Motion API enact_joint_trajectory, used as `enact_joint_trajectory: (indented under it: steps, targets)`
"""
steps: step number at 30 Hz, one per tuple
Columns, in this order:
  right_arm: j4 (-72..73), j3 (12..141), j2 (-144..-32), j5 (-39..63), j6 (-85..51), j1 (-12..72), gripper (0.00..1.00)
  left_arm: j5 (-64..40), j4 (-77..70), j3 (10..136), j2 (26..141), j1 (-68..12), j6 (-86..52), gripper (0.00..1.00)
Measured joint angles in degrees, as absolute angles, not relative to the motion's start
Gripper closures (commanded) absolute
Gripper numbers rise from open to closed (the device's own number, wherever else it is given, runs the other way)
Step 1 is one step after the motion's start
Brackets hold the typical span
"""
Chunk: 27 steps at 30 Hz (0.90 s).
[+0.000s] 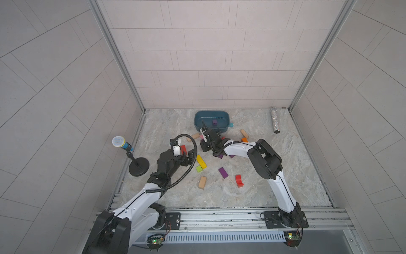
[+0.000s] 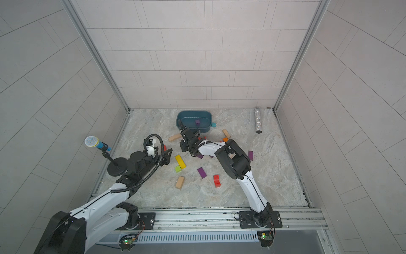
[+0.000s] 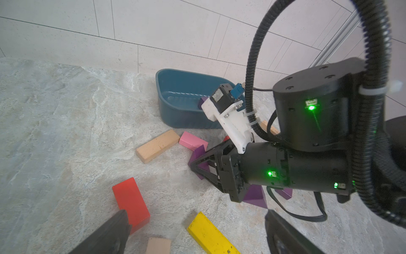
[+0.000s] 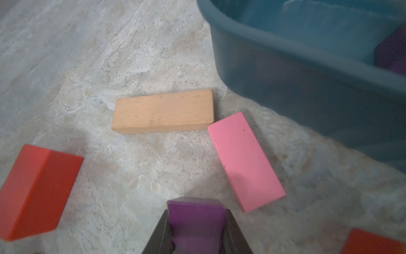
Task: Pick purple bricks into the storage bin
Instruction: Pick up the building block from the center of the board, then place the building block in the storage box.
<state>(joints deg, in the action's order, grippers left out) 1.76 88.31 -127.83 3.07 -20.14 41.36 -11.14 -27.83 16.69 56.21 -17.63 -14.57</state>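
Right pincer (image 4: 196,212) is seen clamped on a purple brick (image 4: 195,228), which is gripped between the two dark fingers just beside the pink bar (image 4: 245,160) and near the outer wall of the storage bin (image 4: 307,88). Whether this brick is raised off the bench (image 1: 285,165) cannot be told. One purple cube (image 1: 214,122) is found inside the bin, as shown in both top views. A purple bar (image 1: 223,172) is laid flat on the bench, well apart from the bin. A purple wedge (image 3: 256,195) is partly hidden beneath the right arm. Left pincer (image 3: 195,212) is held wide apart over the bench, with a yellow bar (image 3: 211,235) and a red block (image 3: 129,202) seen near its fingers.
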Motion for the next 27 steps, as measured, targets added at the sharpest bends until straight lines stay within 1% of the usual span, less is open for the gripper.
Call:
enact_joint_trajectory:
  steps: [9, 13, 18, 27]
  targets:
    - [-2.46, 87.00, -115.00, 5.96, -16.88, 39.16, 1.00, -11.14, -27.86, 16.69, 56.25, -17.63, -14.57, 0.00]
    - [-3.49, 90.08, -113.75, 6.44, -15.38, 36.64, 1.00, -11.14, -27.83, 16.69, 56.25, -17.63, -14.57, 0.00]
    - [-6.74, 96.77, -117.16, 6.72, -13.93, 33.80, 1.00, -11.11, -27.83, 16.69, 56.25, -17.63, -14.57, 0.00]
    - [-12.78, 113.97, -131.24, 7.53, -12.78, 30.20, 1.00, -10.96, -27.83, 16.69, 56.25, -17.63, -14.55, 0.00]
